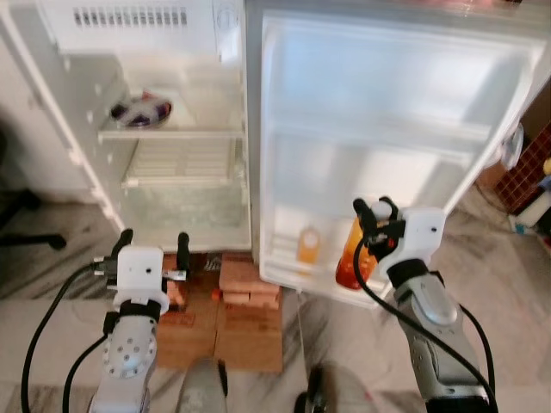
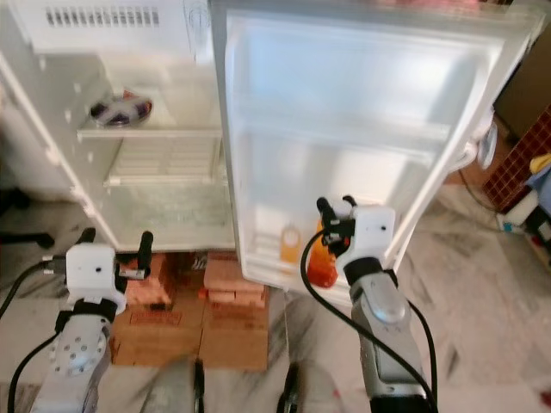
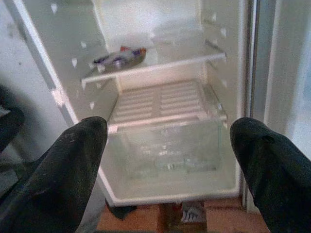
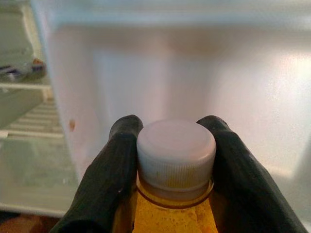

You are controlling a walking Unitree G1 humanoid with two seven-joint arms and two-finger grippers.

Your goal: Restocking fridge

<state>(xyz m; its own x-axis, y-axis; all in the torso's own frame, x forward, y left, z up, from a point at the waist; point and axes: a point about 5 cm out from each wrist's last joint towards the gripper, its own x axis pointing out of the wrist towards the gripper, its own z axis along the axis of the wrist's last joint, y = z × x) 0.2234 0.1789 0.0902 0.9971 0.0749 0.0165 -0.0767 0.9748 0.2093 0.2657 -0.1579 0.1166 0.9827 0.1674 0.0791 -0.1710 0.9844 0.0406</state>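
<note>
In front of an open fridge standing on bricks, a robot is holding a bottle of orange liquid up against the inside of the fridge door, which is swinging wide to the right. The right gripper is clamping its two black fingers on either side of the bottle's neck, just under the white cap, so the bottle is hanging upright beneath it; this grip probably lets it drop straight down into the low door shelf. The bottle is sitting at that shelf's level, near its front lip, though it is hard to tell whether it is resting inside yet. A smaller pale orange item is standing in the same shelf just to the bottle's left, so room on that side is tight, while the shelf to the right looks free. The left gripper is hovering with its fingers wide apart and holding nothing, pointing at the fridge's lower interior, where a clear drawer is sitting under a slatted shelf. A purple and white packet is lying on the upper shelf. The door's upper rail looks bare.
</note>
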